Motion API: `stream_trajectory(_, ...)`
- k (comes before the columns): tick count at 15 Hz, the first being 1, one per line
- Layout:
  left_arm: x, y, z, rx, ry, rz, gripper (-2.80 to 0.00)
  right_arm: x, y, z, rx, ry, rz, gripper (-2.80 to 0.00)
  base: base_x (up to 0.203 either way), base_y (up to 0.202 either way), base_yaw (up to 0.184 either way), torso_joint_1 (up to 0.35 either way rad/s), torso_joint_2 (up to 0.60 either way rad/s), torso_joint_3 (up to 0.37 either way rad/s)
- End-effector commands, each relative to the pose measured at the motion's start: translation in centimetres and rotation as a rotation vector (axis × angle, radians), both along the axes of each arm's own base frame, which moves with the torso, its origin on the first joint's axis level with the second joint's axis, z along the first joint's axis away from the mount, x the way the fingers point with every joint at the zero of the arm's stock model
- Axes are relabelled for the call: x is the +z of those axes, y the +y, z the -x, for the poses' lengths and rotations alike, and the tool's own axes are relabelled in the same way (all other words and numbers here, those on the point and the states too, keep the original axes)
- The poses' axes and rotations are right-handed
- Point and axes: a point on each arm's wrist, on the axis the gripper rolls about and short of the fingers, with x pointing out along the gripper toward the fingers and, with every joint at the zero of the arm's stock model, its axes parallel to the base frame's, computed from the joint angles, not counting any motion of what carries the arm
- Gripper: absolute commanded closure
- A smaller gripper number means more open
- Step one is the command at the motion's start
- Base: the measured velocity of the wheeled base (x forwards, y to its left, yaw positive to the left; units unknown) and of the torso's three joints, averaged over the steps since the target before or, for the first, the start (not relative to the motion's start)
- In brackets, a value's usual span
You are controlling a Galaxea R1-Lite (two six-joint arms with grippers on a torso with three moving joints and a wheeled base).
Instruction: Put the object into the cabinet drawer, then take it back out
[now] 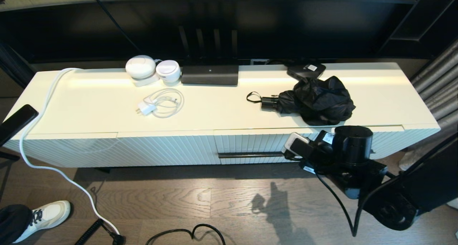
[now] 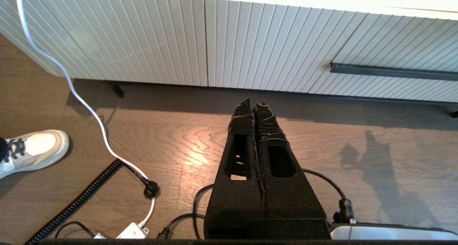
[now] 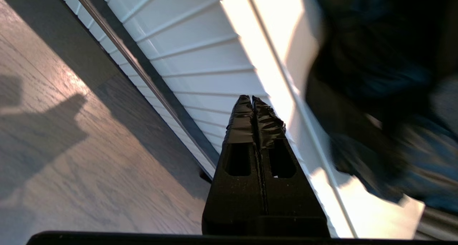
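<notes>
The black folding umbrella [image 1: 316, 99] lies on the cabinet top at the right, its handle and wrist loop [image 1: 253, 97] pointing left. Below it the cabinet drawer [image 1: 250, 142] is closed, with its thin black bar handle [image 1: 250, 155] across the ribbed front. My right arm [image 1: 352, 148] hangs in front of the drawer's right part. The right gripper [image 3: 251, 98] is shut on nothing, its tips near the ribbed front [image 3: 200, 59] between the bar handle [image 3: 143, 77] and the top edge. The left gripper [image 2: 253, 103] is shut and empty, high over the floor at the left.
On the cabinet top lie a white charger with coiled cable [image 1: 161, 103], two white round devices [image 1: 140, 67], a black router [image 1: 209, 74] and a flat black box with a white label [image 1: 306, 70]. A white cable [image 1: 35, 105] hangs over the left end. Cables [image 2: 143, 187] and a person's shoe [image 1: 46, 216] are on the floor.
</notes>
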Motion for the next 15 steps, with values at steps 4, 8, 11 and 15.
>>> stream_trajectory(4,0.0,0.0,0.0,0.0,0.0,0.001,0.0,7.6,-3.2,6.3,-0.011,-0.063,-0.061,0.0,0.0,0.0,0.0,0.0,0.0,0.0)
stream_trajectory(8,0.0,0.0,0.0,0.0,0.0,0.001,0.0,11.0,-8.1,12.4,-0.14,-0.023,-0.087,0.0,0.0,0.0,0.0,0.0,0.0,0.0)
stream_trajectory(11,0.0,0.0,0.0,0.0,0.0,0.001,0.0,11.6,-12.7,18.1,-0.317,0.034,-0.094,0.0,0.0,0.0,0.0,0.0,0.0,0.0)
stream_trajectory(15,0.0,0.0,0.0,0.0,0.0,0.001,0.0,9.7,-15.0,25.0,-0.482,-0.003,-0.318,0.0,0.0,0.0,0.0,0.0,0.0,0.0)
